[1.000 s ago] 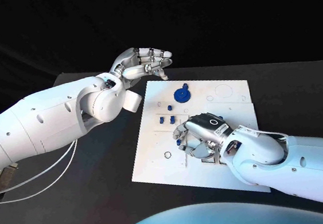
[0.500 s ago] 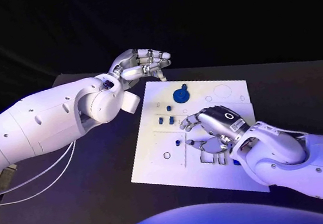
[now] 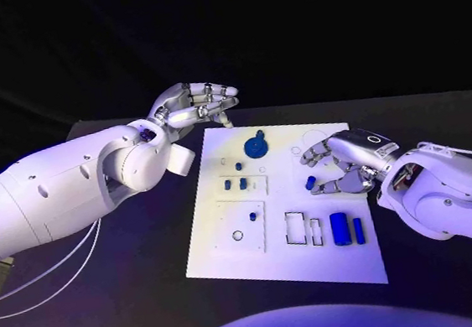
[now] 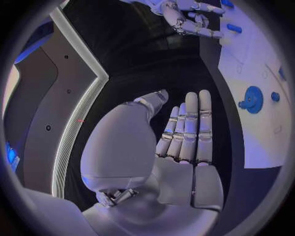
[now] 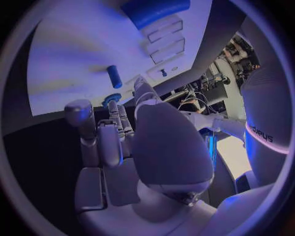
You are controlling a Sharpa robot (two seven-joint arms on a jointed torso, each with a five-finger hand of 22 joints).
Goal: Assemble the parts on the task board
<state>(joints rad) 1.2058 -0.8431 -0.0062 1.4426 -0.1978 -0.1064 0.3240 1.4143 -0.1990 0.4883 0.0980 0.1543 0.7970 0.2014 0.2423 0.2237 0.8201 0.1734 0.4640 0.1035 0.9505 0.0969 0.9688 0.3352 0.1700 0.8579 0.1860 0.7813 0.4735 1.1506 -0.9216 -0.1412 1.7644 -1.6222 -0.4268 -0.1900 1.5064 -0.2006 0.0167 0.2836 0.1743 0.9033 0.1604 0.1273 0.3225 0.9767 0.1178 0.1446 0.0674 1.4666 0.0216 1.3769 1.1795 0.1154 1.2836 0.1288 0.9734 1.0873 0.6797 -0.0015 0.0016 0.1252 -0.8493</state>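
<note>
your right hand (image 3: 344, 164) hangs over the right part of the task board (image 3: 233, 253), fingers curled downward and spread; a small blue cylinder (image 3: 311, 182) sits just at its fingertips (image 3: 310, 159), but you cannot tell whether they grip it or only hover beside it. in the right wrist view the same cylinder (image 5: 114, 76) lies on the white plate beyond the fingers, apparently apart from them. your left hand (image 3: 193, 103) is raised past the board's far left corner, off the plate, fingers curled in with nothing in them.

out from the right hand, toward you, two long blue bars (image 3: 340, 228) lie side by side on the board next to two outlined rectangular slots (image 3: 296, 228). on the far side, a blue gear (image 3: 257, 145) sits on the board. left of the hand, two short blue pegs (image 3: 234, 184) stand in a narrow oblong panel, and a tiny blue stud (image 3: 255, 214) and a small ring (image 3: 239, 235) sit in the panel nearer you.
</note>
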